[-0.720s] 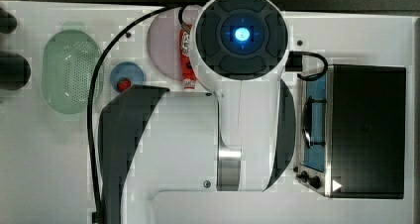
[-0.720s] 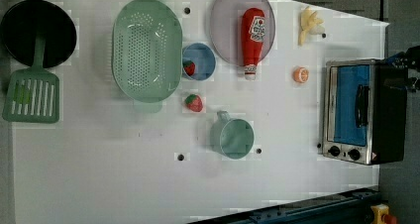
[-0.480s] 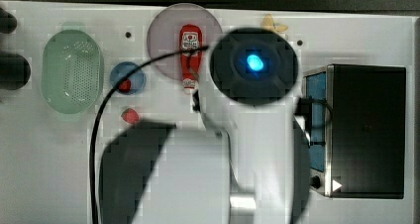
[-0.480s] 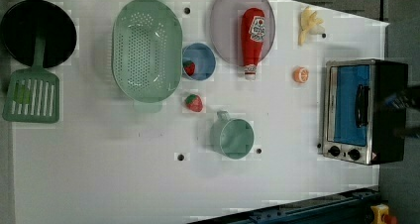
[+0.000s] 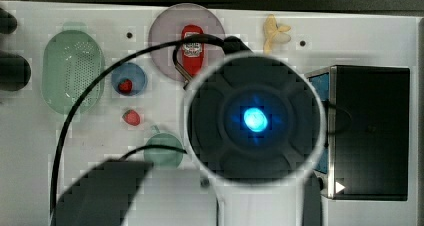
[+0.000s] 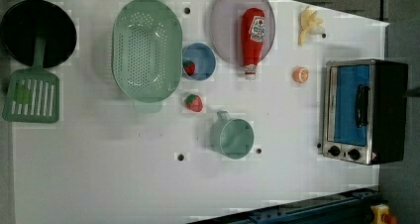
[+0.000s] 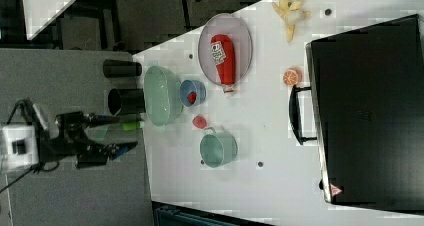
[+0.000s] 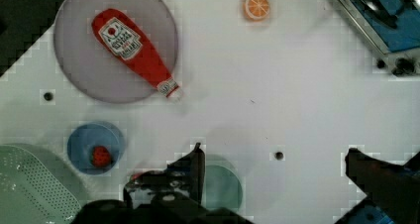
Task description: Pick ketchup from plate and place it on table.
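Note:
The ketchup (image 6: 252,35) is a slim red bottle with a white label. It lies on the pale lilac-grey plate (image 6: 225,26) near the white table's (image 6: 124,179) far edge, its whitish cap poking past the rim. The wrist view shows the ketchup (image 8: 133,48) lying diagonally across the plate (image 8: 84,75), well away from my gripper (image 8: 275,152). The gripper is open, its dark fingers (image 8: 195,164) spread wide above bare table with nothing between them. In the top view the arm's round body (image 5: 255,118) covers the table beside the ketchup (image 5: 192,51) and the plate (image 5: 165,31). The bottle (image 7: 223,58) lies untouched in the right view.
A blue bowl (image 6: 199,61) holding a strawberry, a loose strawberry (image 6: 194,102) and a green mug (image 6: 232,137) sit near the plate. A green colander (image 6: 146,50), a black pan (image 6: 37,33) and a spatula (image 6: 30,92) lie further off. An orange slice (image 6: 300,75), a banana (image 6: 309,23) and a toaster oven (image 6: 364,110) stand opposite.
In the top view the arm's round body has swung toward the top view's bottom and grown larger, uncovering the plate and ketchup. The ketchup has not moved.

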You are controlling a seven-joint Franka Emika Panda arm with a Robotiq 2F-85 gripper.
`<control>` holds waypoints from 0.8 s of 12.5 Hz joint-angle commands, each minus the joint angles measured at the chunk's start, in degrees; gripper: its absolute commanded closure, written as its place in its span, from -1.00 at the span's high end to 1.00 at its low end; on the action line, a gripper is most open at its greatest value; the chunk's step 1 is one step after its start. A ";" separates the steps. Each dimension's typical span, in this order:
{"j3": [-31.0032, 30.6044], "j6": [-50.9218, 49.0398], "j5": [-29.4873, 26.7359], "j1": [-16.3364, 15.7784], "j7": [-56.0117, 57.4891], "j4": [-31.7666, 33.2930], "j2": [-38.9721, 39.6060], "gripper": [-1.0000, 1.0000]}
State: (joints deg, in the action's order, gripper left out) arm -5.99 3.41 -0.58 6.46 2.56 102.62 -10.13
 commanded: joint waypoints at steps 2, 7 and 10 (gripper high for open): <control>-2.41 3.17 -0.13 -0.38 2.58 2.14 10.00 1.00; -3.12 13.06 -0.08 -1.67 16.17 2.05 21.14 1.00; -3.28 20.62 0.48 -2.40 24.68 1.90 27.79 1.00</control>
State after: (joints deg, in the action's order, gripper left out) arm -8.36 22.69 -0.46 4.15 20.09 105.97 18.59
